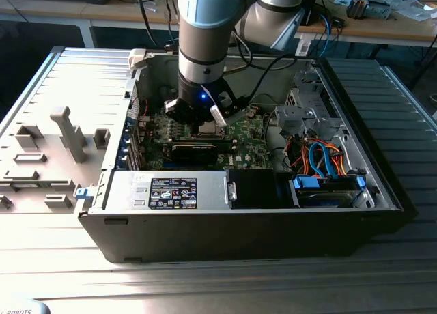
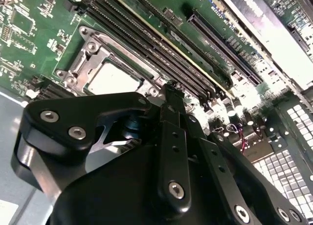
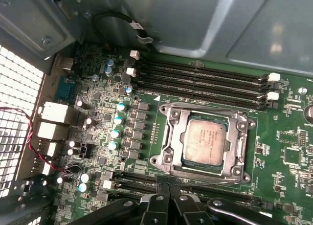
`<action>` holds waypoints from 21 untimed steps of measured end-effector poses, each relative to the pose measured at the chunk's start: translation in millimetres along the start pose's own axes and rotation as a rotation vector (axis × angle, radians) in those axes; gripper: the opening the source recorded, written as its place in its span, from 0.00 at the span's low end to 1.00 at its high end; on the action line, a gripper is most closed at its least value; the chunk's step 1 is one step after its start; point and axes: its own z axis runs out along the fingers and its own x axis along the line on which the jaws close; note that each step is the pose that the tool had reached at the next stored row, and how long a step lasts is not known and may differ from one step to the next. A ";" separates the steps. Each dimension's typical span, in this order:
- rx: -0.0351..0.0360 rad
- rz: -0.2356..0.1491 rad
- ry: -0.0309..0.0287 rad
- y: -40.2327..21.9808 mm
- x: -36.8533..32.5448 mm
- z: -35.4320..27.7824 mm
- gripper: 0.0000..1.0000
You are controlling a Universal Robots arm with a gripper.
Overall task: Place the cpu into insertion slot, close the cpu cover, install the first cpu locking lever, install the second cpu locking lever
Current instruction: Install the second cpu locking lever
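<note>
The cpu [image 3: 205, 139] lies flat in the insertion slot [image 3: 243, 139] on the green motherboard [image 3: 146, 151], its silver-grey top showing through the window of the cpu cover [image 3: 171, 137], which lies down over it. In the second wrist view the cpu [image 2: 115, 78] shows just beyond my black fingertips, framed by the cpu cover [image 2: 93, 41]. My gripper [image 3: 166, 190] hovers at one edge of the socket, fingers pressed together with nothing seen between them. A thin wire lever [image 3: 210, 180] runs along that edge. In the exterior view my gripper [image 1: 199, 121] hangs low inside the open computer case.
Long black memory slots [image 3: 205, 78] run beside the socket, with small capacitors [image 3: 117, 120] on another side. A long black card [image 1: 194, 149] stands near the socket. The case walls [image 1: 239, 68], a drive cage [image 1: 304, 112] and orange and blue cables [image 1: 321, 157] hem in the board.
</note>
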 end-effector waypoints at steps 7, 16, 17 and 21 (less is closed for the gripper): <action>-0.0049 0.000 -0.0008 -2.0 3.4 10.3 0.11; -0.0148 -0.002 -0.0022 -3.3 6.7 21.5 0.11; -0.0184 -0.002 -0.0030 -3.2 7.2 22.5 0.11; -0.0334 -0.004 -0.0054 -3.0 8.6 25.3 0.11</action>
